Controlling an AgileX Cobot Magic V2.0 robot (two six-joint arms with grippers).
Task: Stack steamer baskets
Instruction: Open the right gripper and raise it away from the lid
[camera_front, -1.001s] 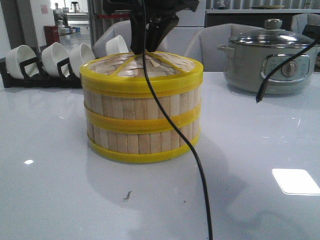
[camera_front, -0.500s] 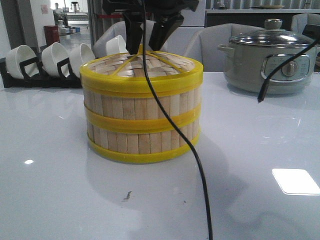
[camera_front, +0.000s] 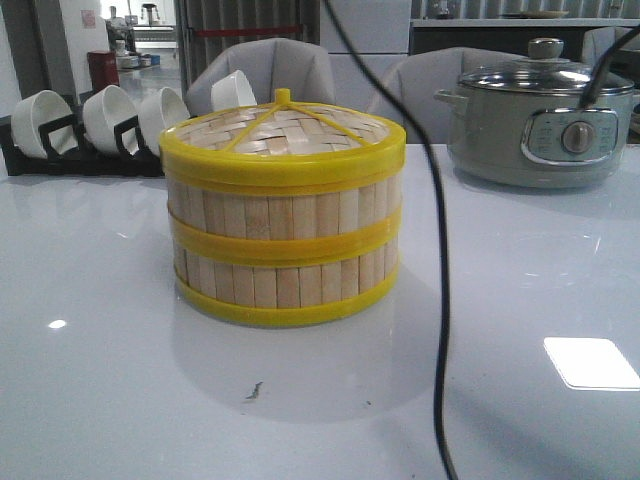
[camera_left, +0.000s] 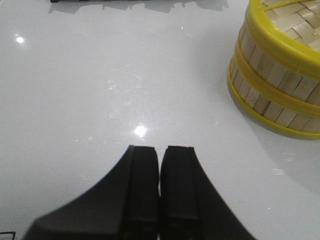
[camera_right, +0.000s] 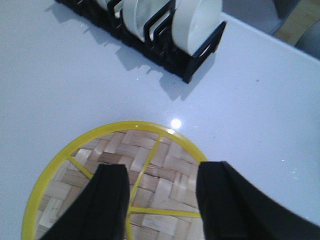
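Two steamer baskets stand stacked in the middle of the table, the upper basket (camera_front: 285, 205) on the lower basket (camera_front: 285, 280). The woven lid (camera_front: 285, 128) with its yellow knob sits on top. No gripper shows in the front view. In the right wrist view my right gripper (camera_right: 162, 167) is open and empty, held above the lid (camera_right: 150, 150). In the left wrist view my left gripper (camera_left: 160, 150) is shut and empty over bare table, apart from the upper basket (camera_left: 280, 70) and the lower basket (camera_left: 272, 107).
A black rack of white bowls (camera_front: 90, 120) stands at the back left, also in the right wrist view (camera_right: 165, 30). A grey electric cooker (camera_front: 540, 120) stands at the back right. A black cable (camera_front: 437, 300) hangs across the front view. Chairs stand behind the table.
My right gripper opened off the lid's knob and rose out of the front view. The hanging cable swung to the right. The stack has not moved.
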